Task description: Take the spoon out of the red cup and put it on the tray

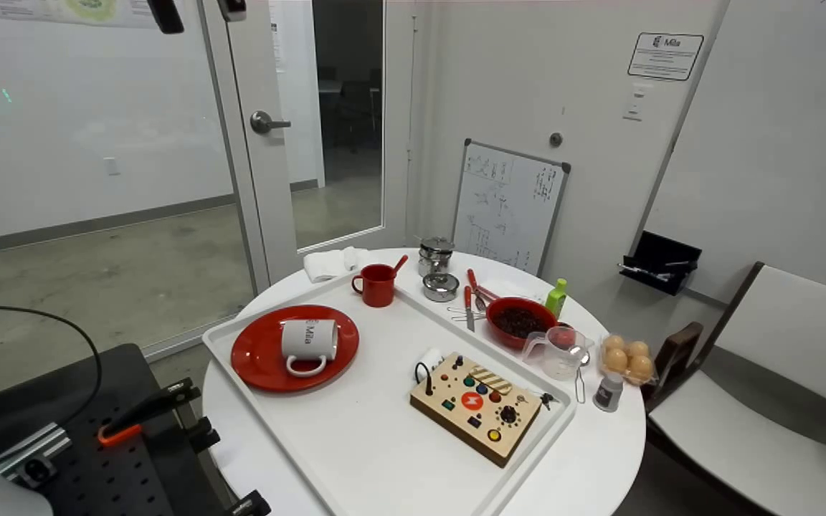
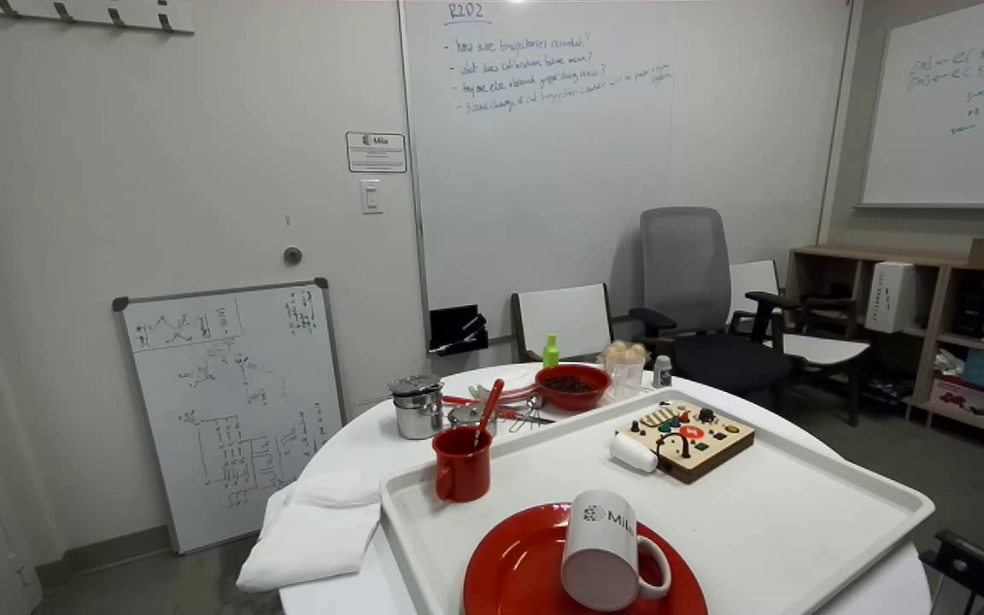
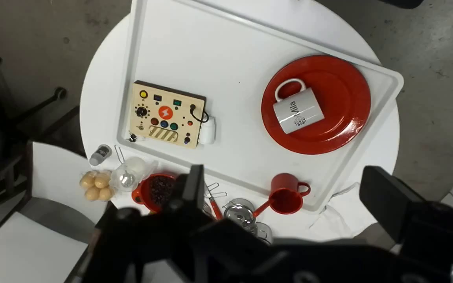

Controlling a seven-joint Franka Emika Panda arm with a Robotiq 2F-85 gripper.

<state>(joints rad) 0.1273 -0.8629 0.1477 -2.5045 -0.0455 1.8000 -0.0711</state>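
Gripper [image 3: 285,185] gapes; mug [image 3: 299,112] sideways on plate [image 3: 350,94].

A small whiteboard [image 1: 510,208] leans against the pale wall [image 1: 528,79] near a glass-paned door [image 1: 396,129]

“Mila” on mug [image 3: 299,111], “R2D2” on whiteboard [image 2: 560,184]

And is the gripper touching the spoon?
Apart: in an exterior view, the gripper hangs at the picture's top edge, with a wide gap down to the spoon.
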